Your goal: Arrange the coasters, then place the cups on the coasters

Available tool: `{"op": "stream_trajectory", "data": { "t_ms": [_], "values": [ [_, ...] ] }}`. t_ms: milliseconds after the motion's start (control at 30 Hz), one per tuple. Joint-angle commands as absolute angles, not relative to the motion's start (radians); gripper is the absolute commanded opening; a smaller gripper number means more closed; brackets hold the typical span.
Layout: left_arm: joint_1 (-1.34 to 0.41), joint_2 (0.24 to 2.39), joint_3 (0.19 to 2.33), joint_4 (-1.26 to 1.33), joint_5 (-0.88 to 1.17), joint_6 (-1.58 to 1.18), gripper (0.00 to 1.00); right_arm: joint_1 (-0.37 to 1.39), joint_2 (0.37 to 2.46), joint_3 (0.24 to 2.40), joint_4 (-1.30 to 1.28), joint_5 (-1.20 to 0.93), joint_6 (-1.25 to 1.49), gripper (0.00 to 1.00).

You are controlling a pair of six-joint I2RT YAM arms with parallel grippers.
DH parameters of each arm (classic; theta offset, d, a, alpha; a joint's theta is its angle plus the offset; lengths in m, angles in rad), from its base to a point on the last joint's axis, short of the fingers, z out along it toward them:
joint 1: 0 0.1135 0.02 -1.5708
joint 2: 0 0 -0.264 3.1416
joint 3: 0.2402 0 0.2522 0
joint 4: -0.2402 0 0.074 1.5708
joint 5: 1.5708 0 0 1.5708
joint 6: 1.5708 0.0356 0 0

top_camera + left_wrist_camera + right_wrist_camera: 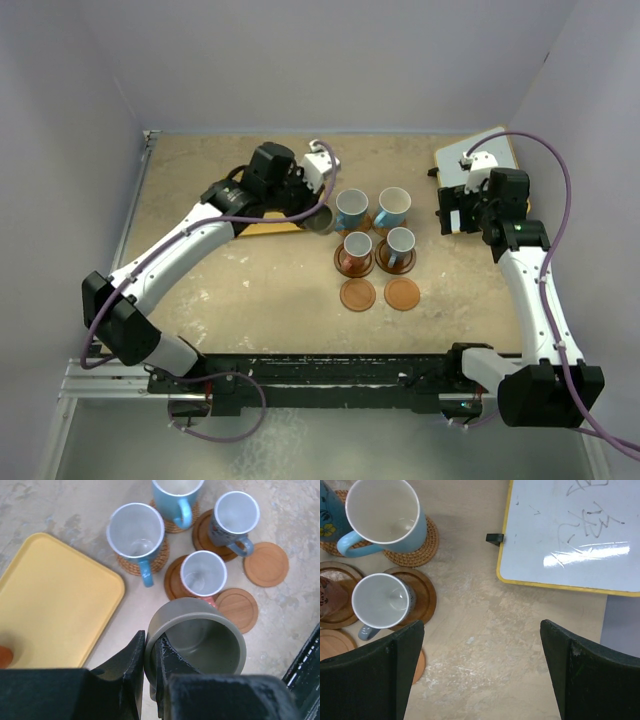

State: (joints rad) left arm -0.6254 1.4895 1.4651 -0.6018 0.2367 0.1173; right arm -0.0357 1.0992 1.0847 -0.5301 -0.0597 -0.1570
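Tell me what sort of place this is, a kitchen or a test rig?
Probably a lab test cell: plain white walls box in a scuffed tabletop, a metal rail runs along its near edge, and a yellow-framed whiteboard lies at the far right.

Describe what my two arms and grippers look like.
Both arms match. The left arm and right arm have white links with black joint housings, and a purple cable loops along each one. The left gripper and right gripper have black, wedge-shaped fingers. No markings are legible.
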Motion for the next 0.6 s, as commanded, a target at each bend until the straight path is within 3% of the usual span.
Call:
{"op": "stream_trajectory", "data": {
  "t_ms": [0,567],
  "values": [
    [-0.729,1.454,1.453,-0.511,0.185,0.068,0.03,-0.054,1.08,1.073,-0.492,-0.018,-0.173,1.0],
    [-1.172,1.697,1.534,-0.408,-0.058,-0.1,0.03,-0.102,1.114,1.067,-0.485,-0.018,-0.176,1.0]
  ]
}}
